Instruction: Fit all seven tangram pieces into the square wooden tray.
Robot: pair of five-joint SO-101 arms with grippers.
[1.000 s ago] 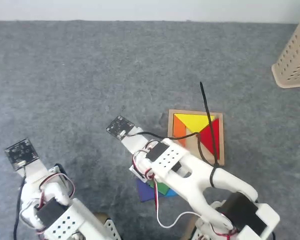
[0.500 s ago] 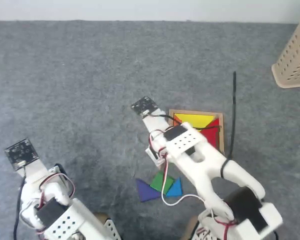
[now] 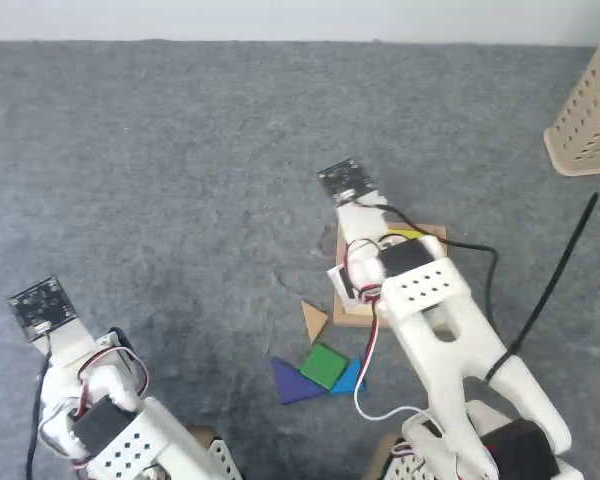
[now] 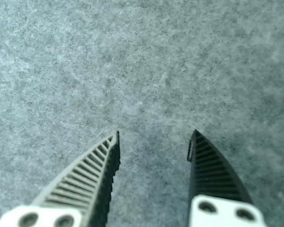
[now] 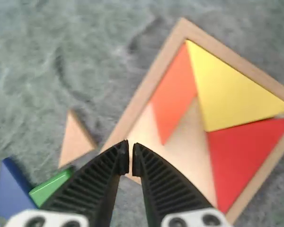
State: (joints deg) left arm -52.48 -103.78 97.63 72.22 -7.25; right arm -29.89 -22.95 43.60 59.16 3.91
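Right arm swung from the loose pieces to the tray, right gripper pinched together empty at its rim, left gripper spread apart over carpet; yellow triangle, orange piece, red triangle seated, tan triangle, green square, dark blue triangle, light blue triangle left outside

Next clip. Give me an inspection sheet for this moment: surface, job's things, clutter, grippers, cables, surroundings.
Surface: grey felt-like mat, nothing spilled.
Job's things: wooden tray holds the orange piece, yellow triangle and red triangle; tan triangle, green square, dark blue triangle and light blue triangle lie on the mat beside it.
Clutter: beige perforated basket at the mat's far corner.
Grippers: left gripper open above bare mat; right gripper shut, empty, over the tray's rim.
Cables: black cable arcs over the tray; black strap sticks up.
Surroundings: pale wall beyond the mat.
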